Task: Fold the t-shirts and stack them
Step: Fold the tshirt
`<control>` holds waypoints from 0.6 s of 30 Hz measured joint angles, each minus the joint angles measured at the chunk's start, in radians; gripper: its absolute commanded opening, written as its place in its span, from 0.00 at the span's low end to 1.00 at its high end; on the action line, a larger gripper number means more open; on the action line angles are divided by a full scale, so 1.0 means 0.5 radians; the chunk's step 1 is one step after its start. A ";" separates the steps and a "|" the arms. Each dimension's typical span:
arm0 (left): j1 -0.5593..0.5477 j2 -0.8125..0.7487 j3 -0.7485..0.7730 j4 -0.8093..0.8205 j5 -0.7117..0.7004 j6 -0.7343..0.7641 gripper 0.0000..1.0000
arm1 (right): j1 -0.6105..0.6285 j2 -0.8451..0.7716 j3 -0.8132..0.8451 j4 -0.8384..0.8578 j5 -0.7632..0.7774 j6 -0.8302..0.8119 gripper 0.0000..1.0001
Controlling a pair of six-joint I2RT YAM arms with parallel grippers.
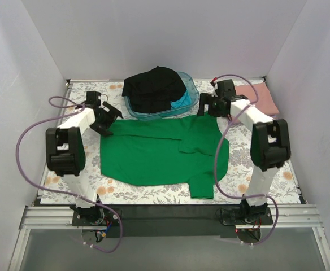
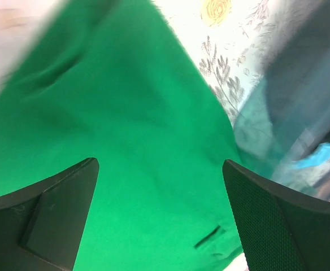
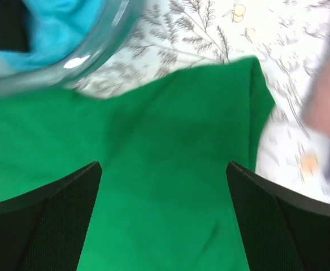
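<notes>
Top view: the green t-shirt (image 1: 153,155) lies spread on the floral surface (image 1: 278,180). The left tool (image 1: 104,121) is at its far left corner and the right tool (image 1: 206,107) at its far right. A black t-shirt (image 1: 153,87) is heaped in the tub (image 1: 192,87) (translucent blue).
Left wrist: jaws wide apart above green cloth, gripping nothing.
Right wrist: likewise wide apart over the shirt's far edge.
</notes>
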 measured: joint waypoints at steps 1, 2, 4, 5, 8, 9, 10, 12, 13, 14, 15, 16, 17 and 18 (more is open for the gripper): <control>0.015 -0.108 -0.049 -0.047 -0.042 -0.008 0.92 | 0.000 -0.130 -0.075 -0.021 0.006 0.005 0.98; 0.026 -0.239 -0.103 -0.082 -0.095 -0.016 0.92 | 0.000 -0.246 -0.139 -0.047 0.012 0.008 0.98; 0.049 -0.507 -0.196 -0.171 -0.185 -0.043 0.93 | 0.005 -0.610 -0.386 -0.072 0.017 0.034 0.98; 0.056 -0.677 -0.262 -0.190 -0.240 -0.064 0.92 | 0.021 -0.763 -0.502 -0.076 0.017 0.053 0.98; 0.062 -1.144 -0.509 -0.279 -0.357 -0.135 0.93 | 0.187 -1.282 -0.965 -0.171 0.160 0.174 0.98; 0.062 -1.282 -0.620 -0.296 -0.382 -0.159 0.93 | 0.326 -1.408 -1.106 -0.216 0.220 0.237 0.98; 0.063 -1.395 -0.731 -0.336 -0.401 -0.186 0.93 | 0.504 -1.511 -1.241 -0.259 0.258 0.319 0.98; 0.066 -1.539 -0.939 -0.408 -0.418 -0.223 0.93 | 0.821 -1.649 -1.472 -0.343 0.297 0.495 0.94; 0.068 -1.567 -1.008 -0.443 -0.418 -0.235 0.93 | 0.912 -1.698 -1.564 -0.371 0.301 0.561 0.92; 0.070 -1.586 -1.080 -0.480 -0.414 -0.246 0.93 | 1.002 -1.762 -1.669 -0.418 0.323 0.658 0.89; 0.072 -1.592 -1.135 -0.502 -0.411 -0.252 0.93 | 1.067 -1.820 -1.756 -0.466 0.347 0.750 0.88; 0.072 -1.601 -1.199 -0.529 -0.404 -0.257 0.93 | 1.138 -1.871 -1.819 -0.523 0.374 0.838 0.87; 0.072 -1.602 -1.221 -0.542 -0.401 -0.259 0.93 | 1.212 -1.910 -1.861 -0.565 0.406 0.922 0.86; 0.072 -1.606 -1.253 -0.558 -0.397 -0.260 0.93 | 1.289 -1.931 -1.878 -0.604 0.434 1.006 0.85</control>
